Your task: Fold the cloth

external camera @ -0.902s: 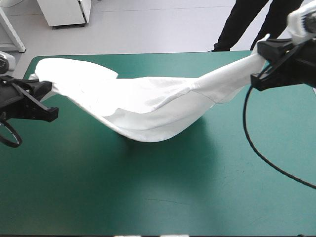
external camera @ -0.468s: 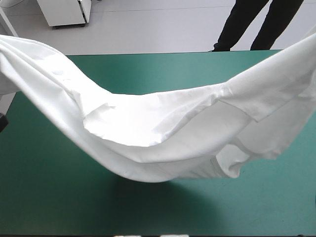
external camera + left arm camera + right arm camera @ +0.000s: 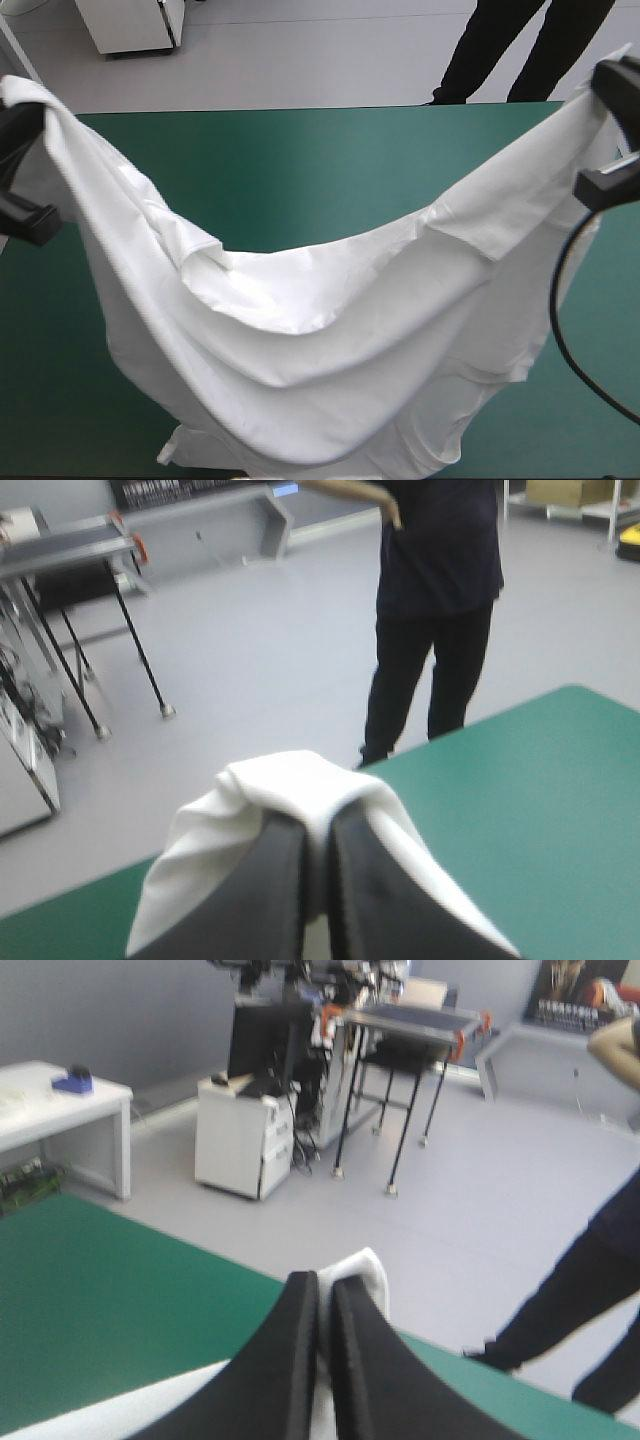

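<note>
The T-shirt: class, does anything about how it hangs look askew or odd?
The T-shirt hangs from the left gripper and the right gripper, both shut on it. It sags deeply in the middle rather than taut, and a crumpled fold bunches nearer the left gripper.

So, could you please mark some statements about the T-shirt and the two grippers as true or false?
1. The T-shirt is a folded bundle. False: it hangs lifted and unfolded.
2. The left gripper is shut on the T-shirt. True.
3. The right gripper is open and empty. False: it is shut on the T-shirt.
4. The T-shirt sags lowest around the middle, between the two grippers. True.
</note>
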You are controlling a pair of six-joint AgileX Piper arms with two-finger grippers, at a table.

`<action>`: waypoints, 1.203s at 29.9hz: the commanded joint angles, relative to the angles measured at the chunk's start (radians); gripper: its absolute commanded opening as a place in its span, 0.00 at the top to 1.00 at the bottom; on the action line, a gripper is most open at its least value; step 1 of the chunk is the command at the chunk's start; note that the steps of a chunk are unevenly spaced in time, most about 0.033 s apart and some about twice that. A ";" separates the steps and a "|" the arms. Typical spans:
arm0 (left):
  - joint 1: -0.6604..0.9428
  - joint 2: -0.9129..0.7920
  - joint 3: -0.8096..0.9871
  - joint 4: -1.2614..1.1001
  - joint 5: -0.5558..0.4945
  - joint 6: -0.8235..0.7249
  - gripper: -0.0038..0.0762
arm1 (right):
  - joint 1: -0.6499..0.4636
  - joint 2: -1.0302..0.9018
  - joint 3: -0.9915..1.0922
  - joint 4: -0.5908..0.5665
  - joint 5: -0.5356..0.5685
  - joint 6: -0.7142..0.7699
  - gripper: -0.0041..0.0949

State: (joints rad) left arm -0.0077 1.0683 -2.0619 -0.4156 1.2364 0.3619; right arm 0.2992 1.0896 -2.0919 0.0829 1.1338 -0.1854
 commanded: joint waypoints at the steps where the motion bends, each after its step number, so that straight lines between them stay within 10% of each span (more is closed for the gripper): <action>1: -0.002 0.054 0.074 -0.008 -0.075 -0.018 0.98 | 0.000 0.033 0.123 -0.100 -0.075 0.030 0.97; 16: -0.002 0.505 0.140 -0.012 -0.191 0.015 0.98 | -0.009 0.513 0.189 -0.234 -0.184 0.030 0.97; 36: -0.002 0.881 0.140 -0.064 -0.330 0.079 0.98 | -0.127 0.964 0.043 0.018 -0.214 -0.110 0.97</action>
State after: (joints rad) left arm -0.0077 1.9832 -1.8923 -0.4280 0.9501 0.4347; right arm 0.2026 2.0989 -2.0141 0.0488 0.9599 -0.2543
